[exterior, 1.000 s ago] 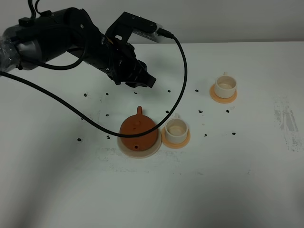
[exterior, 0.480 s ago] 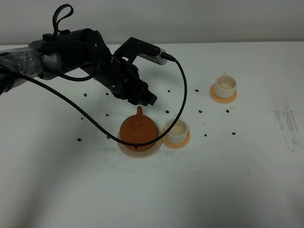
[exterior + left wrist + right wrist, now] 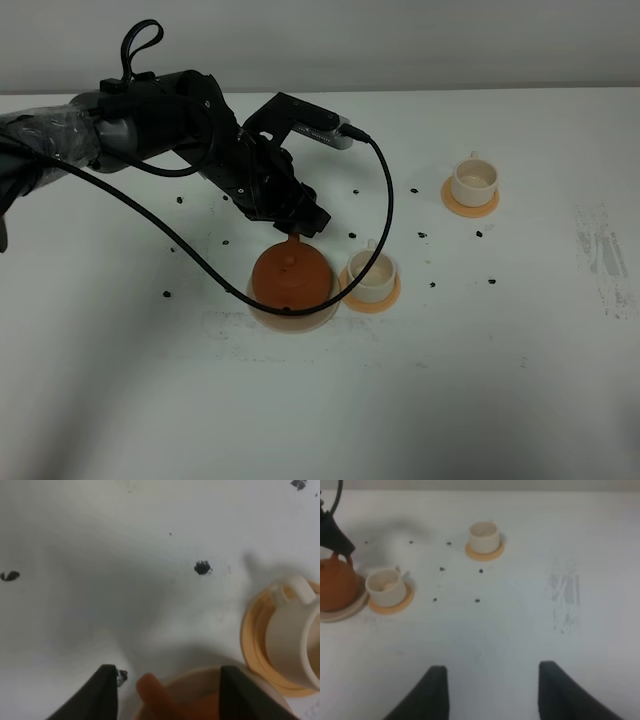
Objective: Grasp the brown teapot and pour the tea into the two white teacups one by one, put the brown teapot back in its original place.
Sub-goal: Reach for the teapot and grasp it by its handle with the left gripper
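Between the 2 spread fingers (image 3: pixel 106 695) of the left hand (image 3: pixel 167 680), the wrist view shows the loop handle (image 3: pixel 150 692) of the brown teapot (image 3: pixel 290 280) standing up in the gap, with table showing only to the left of it. This hand is open and grips nothing. The coming grasp turns on that fit: the handle lies directly under the hand, on the teapot's far side, and the left arm is plainly the nearer one. The teapot sits upright on the beige disc (image 3: pixel 290 322), its resting place. Just beside it, on an orange coaster (image 3: pixel 372 302), is the nearer white teacup (image 3: pixel 372 272), and the farther white teacup (image 3: pixel 474 181) stands well apart toward the back right. The right hand (image 3: pixel 492 692) hangs open and empty over bare table (image 3: pixel 480 380), well away from everything. From above, the left hand covers the handle, and a black cable (image 3: pixel 385 200) crosses the nearer cup. The wrist view cuts off the teapot's body, the spout is hard to make out, and whether either cup holds tea cannot be told.
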### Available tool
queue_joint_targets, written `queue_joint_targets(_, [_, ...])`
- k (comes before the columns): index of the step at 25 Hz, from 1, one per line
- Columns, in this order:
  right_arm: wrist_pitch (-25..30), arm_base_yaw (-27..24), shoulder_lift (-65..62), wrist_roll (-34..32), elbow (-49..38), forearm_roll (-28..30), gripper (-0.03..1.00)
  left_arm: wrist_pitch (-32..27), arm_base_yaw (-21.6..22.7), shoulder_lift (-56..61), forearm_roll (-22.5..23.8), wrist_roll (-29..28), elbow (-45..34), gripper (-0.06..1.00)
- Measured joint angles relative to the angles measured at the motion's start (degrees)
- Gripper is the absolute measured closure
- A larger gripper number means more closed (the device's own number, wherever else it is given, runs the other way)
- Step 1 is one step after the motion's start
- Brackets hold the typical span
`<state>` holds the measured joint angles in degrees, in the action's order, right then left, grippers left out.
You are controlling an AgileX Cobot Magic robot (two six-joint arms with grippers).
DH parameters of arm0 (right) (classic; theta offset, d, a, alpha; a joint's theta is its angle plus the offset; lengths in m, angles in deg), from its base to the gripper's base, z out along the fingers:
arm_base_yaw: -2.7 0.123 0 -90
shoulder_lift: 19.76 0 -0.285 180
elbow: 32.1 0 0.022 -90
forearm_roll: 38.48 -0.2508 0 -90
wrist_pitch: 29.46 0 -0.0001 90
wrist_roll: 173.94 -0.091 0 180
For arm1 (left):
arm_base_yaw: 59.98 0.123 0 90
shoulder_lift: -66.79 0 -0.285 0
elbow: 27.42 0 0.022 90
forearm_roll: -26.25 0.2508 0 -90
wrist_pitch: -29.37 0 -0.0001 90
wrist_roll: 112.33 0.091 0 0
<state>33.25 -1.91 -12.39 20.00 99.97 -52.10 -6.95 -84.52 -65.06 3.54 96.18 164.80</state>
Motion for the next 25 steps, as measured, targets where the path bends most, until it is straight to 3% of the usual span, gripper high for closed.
queue_joint_targets(6, [0.0,0.0,0.0,-0.2,-0.4,0.1,0.54,-1.7,0.0,0.0,0.5,0.1,0.0,0.44])
queue_joint_targets(25, [0.0,0.0,0.0,0.6,-0.4,-0.8,0.54,1.4,-0.4,0.0,10.6,-0.9,0.1,0.43])
